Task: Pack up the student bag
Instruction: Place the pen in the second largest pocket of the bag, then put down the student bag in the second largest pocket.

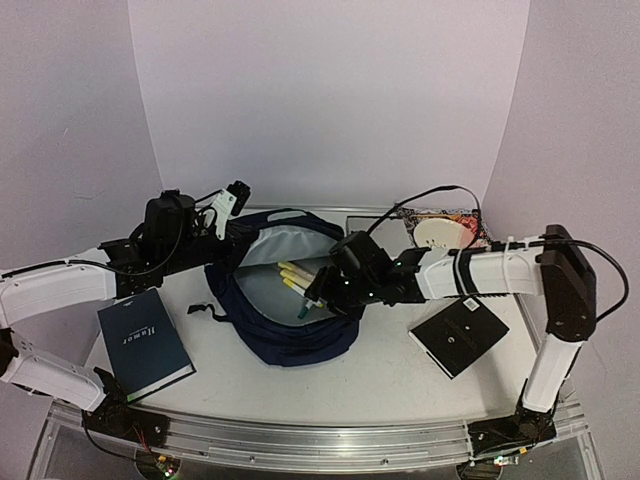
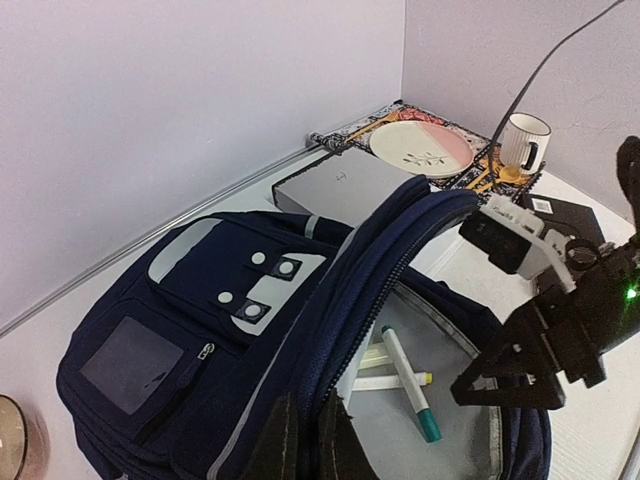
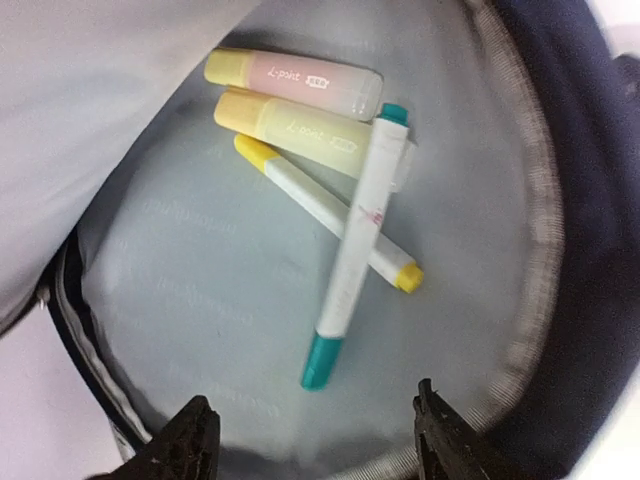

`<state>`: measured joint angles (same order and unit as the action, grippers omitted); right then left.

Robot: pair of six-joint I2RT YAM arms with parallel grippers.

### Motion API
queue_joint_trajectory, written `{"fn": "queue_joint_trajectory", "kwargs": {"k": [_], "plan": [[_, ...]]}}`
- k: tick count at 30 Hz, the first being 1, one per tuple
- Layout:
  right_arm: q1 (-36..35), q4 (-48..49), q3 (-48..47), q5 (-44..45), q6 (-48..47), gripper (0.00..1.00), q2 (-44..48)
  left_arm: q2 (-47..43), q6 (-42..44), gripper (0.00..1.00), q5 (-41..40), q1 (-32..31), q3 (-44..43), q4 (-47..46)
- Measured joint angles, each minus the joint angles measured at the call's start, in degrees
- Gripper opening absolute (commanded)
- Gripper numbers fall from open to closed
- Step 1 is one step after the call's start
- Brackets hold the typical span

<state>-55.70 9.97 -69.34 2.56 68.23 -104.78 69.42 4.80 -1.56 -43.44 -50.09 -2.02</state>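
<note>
Navy-blue fabric is being shown at the middle of the table (image 1: 390, 375), where the student bag (image 1: 290, 345) is lying with its mouth gaping and its light grey lining exposed. The bag's upper rim, at about 11 o'clock of its opening in the top view, is being pinched by the left gripper (image 2: 303, 430); in the left wrist view the fingers are pressed tight together on that navy edge, and the flap is being held up by them.

The right gripper (image 3: 312, 405) is being held over the opening from the 3 o'clock side. Its fingers are spread well apart and nothing is being gripped between them.

Four pens are being carried on the lining. A pink and a yellow highlighter (image 3: 295, 80) are lying side by side, touching. A white yellow-capped marker (image 3: 290, 185) is lying just beside them, and it is being crossed by a white teal-capped marker (image 3: 355, 245), whose upper end is touching the nearer highlighter.

On the table, a dark book (image 1: 145, 340) is lying at 8 o'clock of the bag and a black pad (image 1: 457, 335) at 3 o'clock. At 2 o'clock a plate (image 1: 440, 232) is resting on a patterned mat (image 2: 480, 165), with a mug (image 2: 525, 143) beside it.
</note>
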Motion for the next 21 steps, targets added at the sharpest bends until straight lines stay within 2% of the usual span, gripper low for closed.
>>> {"fn": "queue_joint_trajectory", "kwargs": {"k": [3, 10, 17, 21], "plan": [[-0.12, -0.37, 3.34, 1.43, -7.37, 0.71, 5.12, -0.01, -0.99, 0.01, 1.27, 0.00, 0.27, -0.04], [-0.22, -1.32, 4.59, 3.10, -25.32, 0.73, 12.24, 0.01, -6.34, 0.18, 3.60, -0.02, 3.47, -1.19], [-0.22, -2.78, 4.59, 3.50, -38.06, 0.77, 15.66, -0.26, -12.12, 0.49, 3.53, -0.24, 8.92, -3.15], [-0.22, -3.93, 3.85, 2.48, -43.06, 0.78, 15.71, -1.14, -15.55, 0.60, 2.18, -0.28, 12.20, -3.10]]}}
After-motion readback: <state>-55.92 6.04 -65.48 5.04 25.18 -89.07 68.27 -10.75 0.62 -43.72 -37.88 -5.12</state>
